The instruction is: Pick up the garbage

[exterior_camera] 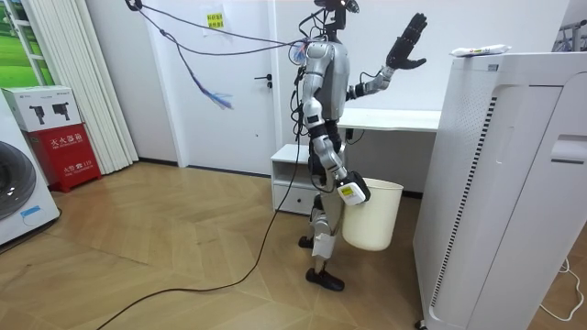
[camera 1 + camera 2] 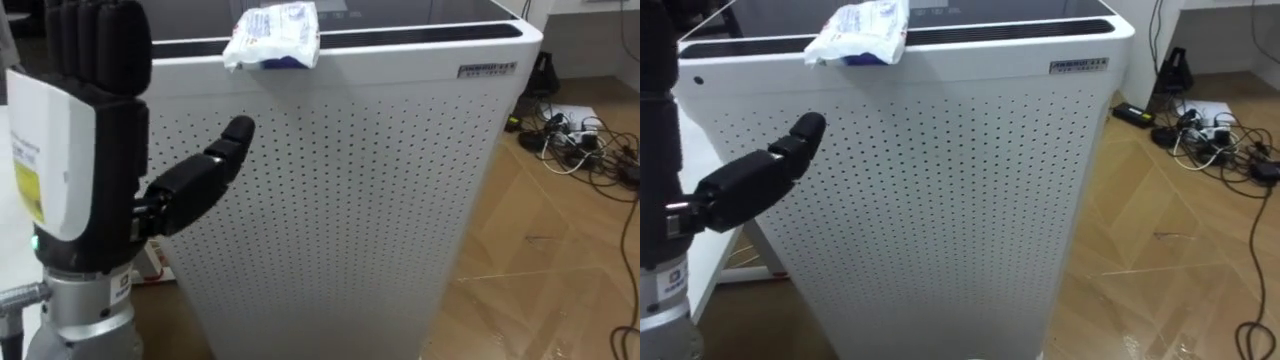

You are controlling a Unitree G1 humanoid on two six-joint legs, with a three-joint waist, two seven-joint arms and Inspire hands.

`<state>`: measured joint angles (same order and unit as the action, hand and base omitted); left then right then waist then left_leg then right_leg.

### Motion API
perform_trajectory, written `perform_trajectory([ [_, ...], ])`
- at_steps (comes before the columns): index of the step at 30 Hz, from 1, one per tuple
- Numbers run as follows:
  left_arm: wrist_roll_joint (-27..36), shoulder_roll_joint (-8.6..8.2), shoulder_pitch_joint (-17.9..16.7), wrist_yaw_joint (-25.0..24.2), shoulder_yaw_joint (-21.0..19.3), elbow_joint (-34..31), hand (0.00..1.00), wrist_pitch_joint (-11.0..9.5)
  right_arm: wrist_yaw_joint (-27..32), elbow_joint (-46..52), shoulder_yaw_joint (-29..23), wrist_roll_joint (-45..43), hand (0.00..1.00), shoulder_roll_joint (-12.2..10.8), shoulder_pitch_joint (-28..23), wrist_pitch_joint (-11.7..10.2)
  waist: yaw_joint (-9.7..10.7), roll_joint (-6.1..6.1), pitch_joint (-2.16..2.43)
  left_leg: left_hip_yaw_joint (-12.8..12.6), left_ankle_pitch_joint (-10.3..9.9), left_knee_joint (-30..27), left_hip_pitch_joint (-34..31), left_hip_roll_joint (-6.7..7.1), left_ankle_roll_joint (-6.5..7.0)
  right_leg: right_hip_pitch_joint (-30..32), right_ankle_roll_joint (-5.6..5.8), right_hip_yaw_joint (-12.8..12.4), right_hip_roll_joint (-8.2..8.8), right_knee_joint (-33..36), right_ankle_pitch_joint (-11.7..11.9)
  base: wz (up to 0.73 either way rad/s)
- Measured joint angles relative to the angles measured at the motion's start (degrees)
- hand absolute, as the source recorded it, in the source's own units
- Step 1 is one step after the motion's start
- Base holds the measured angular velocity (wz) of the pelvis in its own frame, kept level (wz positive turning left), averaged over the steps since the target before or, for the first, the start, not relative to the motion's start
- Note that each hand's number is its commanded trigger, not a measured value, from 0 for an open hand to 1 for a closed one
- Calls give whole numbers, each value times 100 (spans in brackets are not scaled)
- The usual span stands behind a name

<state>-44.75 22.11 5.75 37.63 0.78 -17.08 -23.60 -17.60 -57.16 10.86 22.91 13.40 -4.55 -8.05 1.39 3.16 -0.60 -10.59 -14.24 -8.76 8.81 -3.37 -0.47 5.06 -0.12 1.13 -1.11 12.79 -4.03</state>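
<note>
Wood flooring (image 2: 560, 250) lay around a tall white perforated unit (image 2: 350, 200). At left, the robot's left hand (image 2: 100, 110) stood upright before it, fingers straight, holding nothing. A crumpled white packet (image 2: 273, 36) lay on the unit's top front edge. In the room view, the right hand (image 1: 353, 192) hung at a white bin (image 1: 374, 220); I could not tell its state.

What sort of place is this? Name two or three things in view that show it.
Probably a home, or a test room set up like one: a washing machine stands by the curtain, a white desk behind the robot, and a tall white air purifier on the wood floor.
</note>
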Motion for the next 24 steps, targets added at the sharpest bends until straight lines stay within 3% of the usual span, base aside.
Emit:
perform_trajectory([
  [5,-104,73,111,-194,7,18,0,163,-29,42,-84,-73,100,14,-1,76,7,65,-43,-12,0,1,47,8,0,-27,3,-42,-3,-1,1,-4],
  [12,-102,406,382,-368,312,247,0,469,-67,42,-88,-61,100,99,11,186,163,162,-73,-25,0,4,50,14,0,-28,14,-63,-4,-13,8,0],
  [15,-123,412,452,-472,331,250,0,597,-68,7,-99,-66,100,157,2,198,175,222,-76,-40,0,3,46,16,0,-3,15,-98,-15,-10,9,-7],
  [18,-125,414,528,-600,337,249,0,701,-68,-46,-166,-66,100,184,2,237,179,263,-49,-45,0,3,41,13,0,-8,15,-102,-20,-16,8,0],
  [24,-128,420,734,-845,339,249,0,944,-67,-46,-211,-55,100,197,0,276,136,275,-40,-58,0,3,48,14,0,-11,15,-114,-24,-17,8,0],
])
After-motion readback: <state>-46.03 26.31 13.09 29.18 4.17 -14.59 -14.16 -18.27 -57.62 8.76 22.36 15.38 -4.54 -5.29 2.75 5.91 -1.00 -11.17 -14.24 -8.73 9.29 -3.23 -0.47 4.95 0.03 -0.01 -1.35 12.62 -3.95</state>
